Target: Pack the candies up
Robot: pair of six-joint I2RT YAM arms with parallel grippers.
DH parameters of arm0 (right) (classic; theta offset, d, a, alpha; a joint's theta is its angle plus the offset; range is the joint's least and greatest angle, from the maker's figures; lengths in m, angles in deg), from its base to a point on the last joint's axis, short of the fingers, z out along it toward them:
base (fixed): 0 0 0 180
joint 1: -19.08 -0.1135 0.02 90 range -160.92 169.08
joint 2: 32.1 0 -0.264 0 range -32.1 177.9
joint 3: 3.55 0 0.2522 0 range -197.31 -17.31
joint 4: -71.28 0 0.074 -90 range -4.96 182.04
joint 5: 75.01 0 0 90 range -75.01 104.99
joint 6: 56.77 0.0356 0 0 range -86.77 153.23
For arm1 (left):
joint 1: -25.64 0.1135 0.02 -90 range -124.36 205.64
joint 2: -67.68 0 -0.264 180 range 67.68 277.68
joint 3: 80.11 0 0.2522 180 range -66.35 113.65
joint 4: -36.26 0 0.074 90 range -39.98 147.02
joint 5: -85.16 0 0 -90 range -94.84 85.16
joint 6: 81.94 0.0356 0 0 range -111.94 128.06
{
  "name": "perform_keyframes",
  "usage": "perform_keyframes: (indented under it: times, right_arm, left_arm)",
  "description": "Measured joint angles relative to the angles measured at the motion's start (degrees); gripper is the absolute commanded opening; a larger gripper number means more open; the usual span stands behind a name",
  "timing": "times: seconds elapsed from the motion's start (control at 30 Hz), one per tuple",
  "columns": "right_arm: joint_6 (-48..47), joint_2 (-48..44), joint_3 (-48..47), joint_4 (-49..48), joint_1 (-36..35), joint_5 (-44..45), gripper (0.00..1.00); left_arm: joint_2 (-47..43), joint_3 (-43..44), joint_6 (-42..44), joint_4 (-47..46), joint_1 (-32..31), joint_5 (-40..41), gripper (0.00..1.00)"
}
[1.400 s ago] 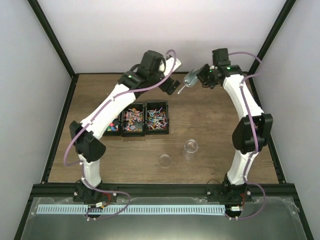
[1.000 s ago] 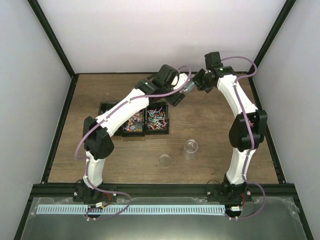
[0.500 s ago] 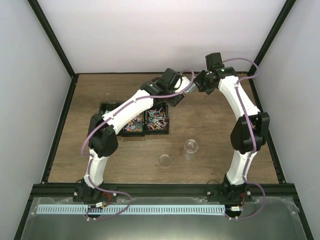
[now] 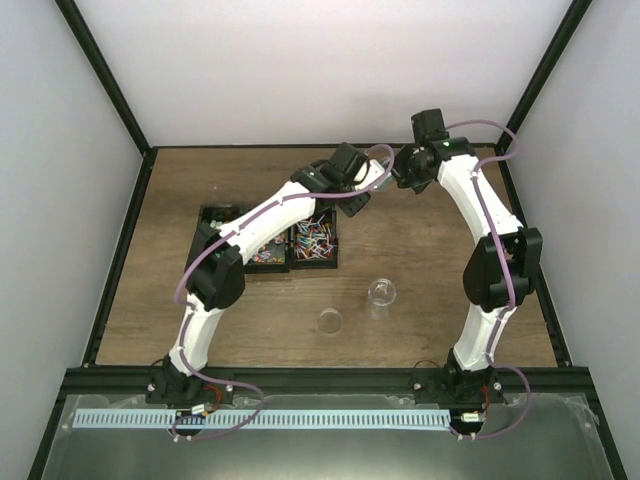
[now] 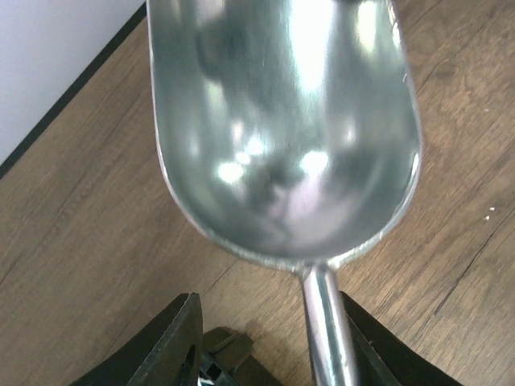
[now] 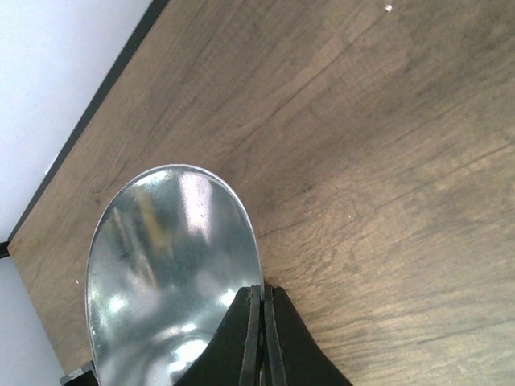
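Silver scoop (image 5: 282, 121), right gripper (image 6: 259, 301) clamped on its rim, left gripper (image 5: 269, 322) apart astride the handle (image 5: 326, 322), apparently not yet gripping.

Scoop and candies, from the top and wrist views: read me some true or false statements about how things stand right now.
The scoop is empty. True.
The right gripper is shut on the scoop's rim. True.
The left gripper holds a candy. False: its jaws stand open either side of the scoop's handle.
The clear jar sits inside a bin. False: it stands on the table, apart from the black bins.
The candies lie in the black bins. True.
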Motion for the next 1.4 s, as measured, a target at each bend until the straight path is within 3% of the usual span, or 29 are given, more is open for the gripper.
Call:
perform_keyframes:
  times: [0.13,0.3,0.43,0.53,0.6,0.73,0.83,1.2,1.4]
  right_arm:
    - [0.6,-0.6,1.6,-0.1,-0.1,-0.2,0.01]
    - [1.1,-0.7,2.2,-0.2,-0.2,-0.6,0.01]
    - [1.3,-0.8,2.2,-0.7,-0.2,-0.9,0.01]
    - [1.3,-1.0,2.2,-0.9,-0.2,-0.9,0.02]
    - [1.5,-1.1,2.2,-1.2,-0.2,-1.0,0.17]
    - [1.0,-1.5,2.2,-0.6,-0.2,-1.1,0.50]
    - [0.1,-1.9,2.2,-1.0,0.3,-1.5,0.63]
    - [-8.7,-4.6,7.0,-7.6,5.9,-11.3,0.99]
    - [-21.5,-4.6,7.1,-16.0,6.8,-20.9,1.00]
  left_arm:
    - [0.0,0.6,-0.1,-0.9,-0.2,-0.7,0.43]
    - [0.0,0.7,-0.4,-1.5,-0.4,-1.7,0.29]
    - [0.0,0.7,-0.3,-1.6,-0.5,-2.1,0.26]
    - [0.0,0.7,0.0,-1.7,-0.5,-2.0,0.16]
    - [0.0,0.7,0.1,-1.7,-0.5,-2.0,0.05]
    - [0.0,0.7,-0.2,-1.8,0.0,-1.1,0.04]
    - [-0.8,-0.7,-0.9,-1.9,0.8,-2.2,0.04]
    - [-15.0,-14.1,-2.1,-0.7,5.0,-7.6,0.04]
    - [-28.2,-25.3,-2.4,3.7,12.3,-10.1,0.04]
